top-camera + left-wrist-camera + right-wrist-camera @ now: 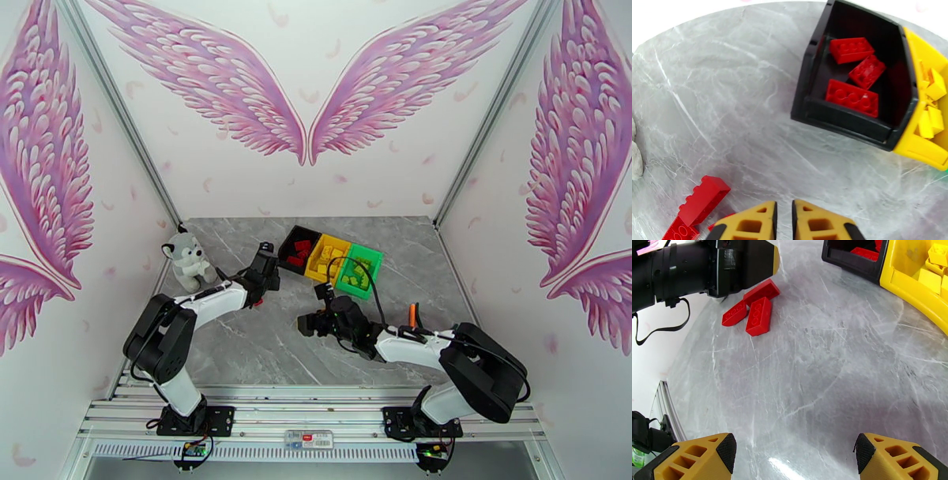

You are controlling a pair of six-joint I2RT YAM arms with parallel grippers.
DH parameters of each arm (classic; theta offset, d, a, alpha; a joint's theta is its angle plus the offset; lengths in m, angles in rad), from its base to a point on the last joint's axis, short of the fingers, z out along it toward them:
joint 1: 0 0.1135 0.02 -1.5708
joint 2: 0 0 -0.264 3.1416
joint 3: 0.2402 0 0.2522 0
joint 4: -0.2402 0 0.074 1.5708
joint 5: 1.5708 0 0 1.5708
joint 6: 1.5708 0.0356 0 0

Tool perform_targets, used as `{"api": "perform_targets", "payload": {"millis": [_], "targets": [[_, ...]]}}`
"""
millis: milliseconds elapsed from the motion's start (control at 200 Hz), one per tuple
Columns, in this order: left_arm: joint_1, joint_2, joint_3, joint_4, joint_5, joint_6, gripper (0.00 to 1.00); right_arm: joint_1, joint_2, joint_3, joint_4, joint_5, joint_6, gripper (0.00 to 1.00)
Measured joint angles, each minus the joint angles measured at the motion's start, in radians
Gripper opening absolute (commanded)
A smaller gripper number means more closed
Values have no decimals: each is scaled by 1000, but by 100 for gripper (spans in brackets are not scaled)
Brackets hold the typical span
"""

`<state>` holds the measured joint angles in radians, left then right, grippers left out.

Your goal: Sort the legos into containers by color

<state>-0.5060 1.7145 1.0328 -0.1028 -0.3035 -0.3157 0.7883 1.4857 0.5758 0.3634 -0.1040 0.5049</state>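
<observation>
Left hand (784,208), fingers nearly closed with nothing visible between them, hovers low over the counter (750,98) just beside three loose red bricks (756,313). These lie touching one another in a small cluster, near the black bin (807,79) but outside it. That bin already holds other red pieces. Joined to it in a row are the yellow bin (922,148), with yellow pieces, and the green bin (354,293), with green ones. Right hand (794,447), fingers wide apart and empty, hangs over bare counter near the bins.

Sorting looks nearly finished: the three red bricks appear to be the last pieces out of place, and the step in hand is picking one up. The nearly closed fingers seem to grip nothing. The next move probably calls for opening them, centring over one brick across its narrow sides, closing, then carrying it over the black rim.

The counter is smooth, with a grey marble pattern. A plush toy (187,260) sits at its left edge, and orange-handled pliers (412,314) lie beside the right arm. White walls (316,181) painted with large pink wings enclose the space.
</observation>
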Motion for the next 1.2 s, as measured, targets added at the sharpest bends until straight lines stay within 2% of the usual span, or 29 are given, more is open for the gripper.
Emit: {"api": "perform_targets", "payload": {"millis": [80,190,375,485,675,930,1200], "targets": [[-1,-1,0,-9,-4,1,32,0,-5,0,0,4,0,86],[-6,-15,-29,-14,-29,-21,50,0,-22,-8,0,7,0,86],[-14,-104,-185,-9,-73,-70,64,0,-55,-31,-1,14,0,86],[-23,-151,-252,-13,-84,-98,66,0,-61,-32,-1,15,0,86],[-30,-163,-268,-2,-76,-130,69,0,-66,-35,0,18,0,86],[-32,-68,-267,23,-56,-153,69,0,-76,-50,-1,23,0,86],[-31,-42,-263,24,-74,-163,69,0,-102,-61,0,29,0,86]]}}
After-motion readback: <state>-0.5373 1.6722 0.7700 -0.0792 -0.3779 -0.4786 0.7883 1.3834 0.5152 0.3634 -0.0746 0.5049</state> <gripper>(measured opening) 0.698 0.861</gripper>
